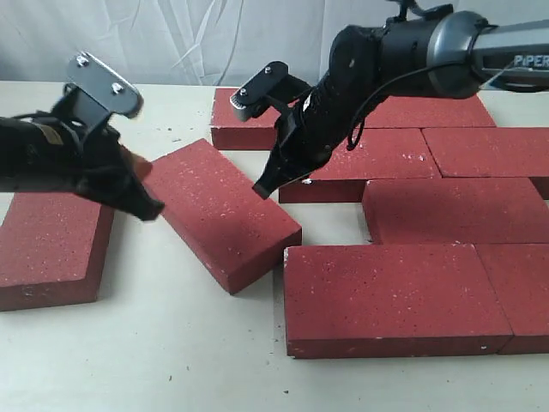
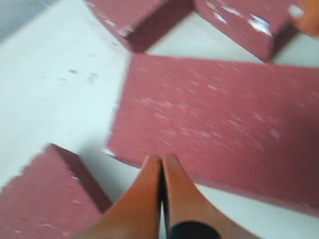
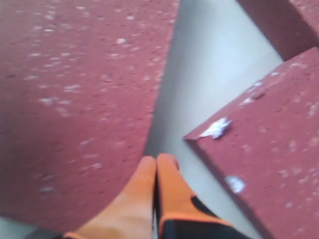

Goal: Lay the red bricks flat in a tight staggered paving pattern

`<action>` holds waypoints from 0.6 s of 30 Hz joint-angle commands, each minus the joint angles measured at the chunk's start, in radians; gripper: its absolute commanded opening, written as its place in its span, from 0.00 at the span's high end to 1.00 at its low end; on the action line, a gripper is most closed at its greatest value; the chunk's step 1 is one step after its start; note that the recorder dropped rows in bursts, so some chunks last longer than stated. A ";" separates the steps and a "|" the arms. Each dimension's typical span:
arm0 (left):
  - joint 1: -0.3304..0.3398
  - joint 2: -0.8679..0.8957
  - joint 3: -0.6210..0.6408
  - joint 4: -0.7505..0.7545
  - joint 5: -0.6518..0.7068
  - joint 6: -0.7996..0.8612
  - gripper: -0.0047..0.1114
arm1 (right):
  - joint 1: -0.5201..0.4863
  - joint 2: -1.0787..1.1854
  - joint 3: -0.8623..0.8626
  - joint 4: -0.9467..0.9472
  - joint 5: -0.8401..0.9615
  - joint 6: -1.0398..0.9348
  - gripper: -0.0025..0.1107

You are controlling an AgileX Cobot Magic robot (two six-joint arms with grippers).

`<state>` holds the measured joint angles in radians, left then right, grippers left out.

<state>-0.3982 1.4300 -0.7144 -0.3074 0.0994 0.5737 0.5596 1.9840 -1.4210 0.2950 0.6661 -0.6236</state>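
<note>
Left gripper (image 1: 151, 208): fingers pressed together, nothing held; the left wrist view confirms it (image 2: 160, 163). Right at its tips is the edge of the skewed brick (image 1: 219, 210), which lies flat but turned diagonal. Contact or just short, cannot tell. Behind and below this gripper lies the loose brick (image 1: 51, 249), flat, alone, well apart from the rest.

Right gripper (image 1: 264, 186): also closed on nothing, tips together (image 3: 156, 163). It hangs at the opposite side of the skewed brick, over the bare strip of table (image 1: 330, 225) between that brick and the paved bricks (image 1: 390, 296). Whether it touches anything, cannot tell.

Beyond the right gripper, away from the left one, about six bricks lie flat in offset rows, so the staggered pattern is mostly laid. The joints are not all tight: thin gaps show between rows. Furthest back, just behind the right gripper's wrist, the back brick (image 1: 232, 116) lies flat, with the arm hiding its joint with the back row.

Judgement: roughly two thirds done. Left to do: square up the skewed brick and slide it into the open pocket beside the paved bricks, bring in the loose brick, then close the gaps. With both grippers closed on opposite sides of the skewed brick, the step in hand looks like pushing it.
</note>
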 commanded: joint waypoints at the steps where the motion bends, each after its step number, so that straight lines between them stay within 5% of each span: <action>1: 0.112 0.082 -0.022 -0.018 -0.200 -0.016 0.96 | 0.022 -0.071 0.006 0.176 0.280 -0.165 0.99; 5: 0.183 0.237 -0.137 -0.017 -0.123 -0.016 0.96 | 0.022 -0.071 0.094 0.208 0.211 -0.187 0.99; 9: 0.187 0.364 -0.247 0.011 -0.105 -0.014 0.96 | 0.044 -0.071 0.115 0.265 0.200 -0.194 0.99; 18: 0.185 0.545 -0.482 0.028 0.049 -0.014 0.96 | 0.156 0.027 0.078 0.073 0.226 -0.182 0.99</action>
<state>-0.2135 1.9395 -1.1471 -0.2878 0.1076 0.5649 0.6956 1.9809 -1.3167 0.3959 0.8813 -0.8046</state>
